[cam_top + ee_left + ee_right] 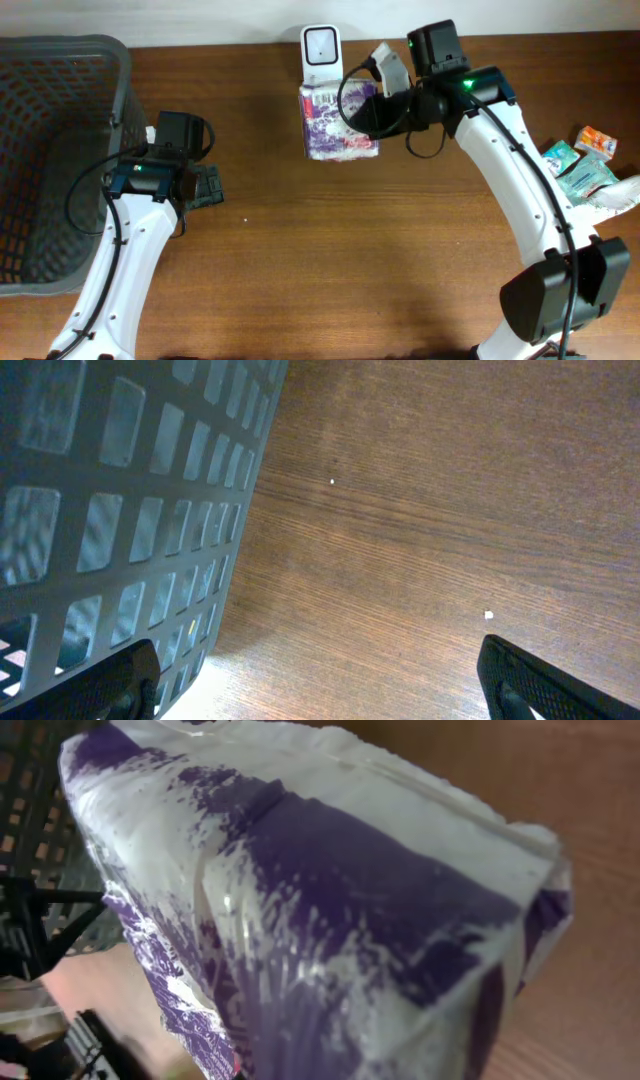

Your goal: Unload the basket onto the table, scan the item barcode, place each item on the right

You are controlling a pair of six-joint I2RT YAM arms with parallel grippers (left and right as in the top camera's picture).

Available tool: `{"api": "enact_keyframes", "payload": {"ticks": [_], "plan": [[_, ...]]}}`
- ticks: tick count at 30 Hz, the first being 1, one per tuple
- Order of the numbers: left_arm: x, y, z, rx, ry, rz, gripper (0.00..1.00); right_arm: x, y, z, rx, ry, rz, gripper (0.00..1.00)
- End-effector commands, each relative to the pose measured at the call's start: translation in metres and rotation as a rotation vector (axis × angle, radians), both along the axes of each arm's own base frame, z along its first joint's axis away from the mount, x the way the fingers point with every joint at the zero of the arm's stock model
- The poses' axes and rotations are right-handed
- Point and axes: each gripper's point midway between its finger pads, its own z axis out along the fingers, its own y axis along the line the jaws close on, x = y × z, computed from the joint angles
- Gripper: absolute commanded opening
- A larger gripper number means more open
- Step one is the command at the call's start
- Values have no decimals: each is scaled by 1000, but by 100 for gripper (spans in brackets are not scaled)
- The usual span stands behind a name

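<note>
I am working with two arms over one wooden table [300,250]. My right gripper [368,108] is clamping tight on the right edge of the one purple-and-white packet [335,125], and the packet is sitting just in front of the single white scanner [321,48] at the table's far edge. In my right wrist view the packet [330,920] is filling nearly the whole frame, tilted, so my own fingers are not showing there.

My left gripper [205,185] is hanging with its jaws spread wide and holding nothing. It is hovering just beside the one dark mesh basket [125,90] that is taking up the left end; my left wrist view shows the basket's wall [120,510] close by one finger [100,680].

At least three small packets [585,160] are lying at the right edge. Bare wood is stretching between my two arms.
</note>
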Motion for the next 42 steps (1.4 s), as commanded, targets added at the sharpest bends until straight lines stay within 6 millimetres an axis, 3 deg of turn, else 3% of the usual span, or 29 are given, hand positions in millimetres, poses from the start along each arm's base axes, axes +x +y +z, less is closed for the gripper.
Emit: {"api": "enact_keyframes", "payload": {"ticks": [1,3,11,22,29,30,31,34,38,42], "plan": [[0,1,1,-5,-8,13,99,-19,13,7,103,92,44,4],[0,1,1,-5,-8,13,99,-32,19,10,152,149,75,4],[0,1,1,-4,-8,13,99,-40,16,5,153,260,0,4],[0,1,1,-5,-8,13,99,-39,15,5,149,258,-1,4],[0,1,1,-5,-8,13,99,-33,5,-5,77,244,-55,4],[0,1,1,-5,-8,13,99,-26,-10,-16,-13,247,-147,4],[0,1,1,-5,-8,13,99,-16,-49,-35,-209,247,-351,4],[0,1,1,-5,-8,13,99,-15,-131,-48,-601,185,-629,4],[0,1,1,-5,-8,13,99,-13,-172,-60,-850,146,-703,4],[0,1,1,-5,-8,13,99,-9,-183,-103,-1001,216,-672,4]]}}
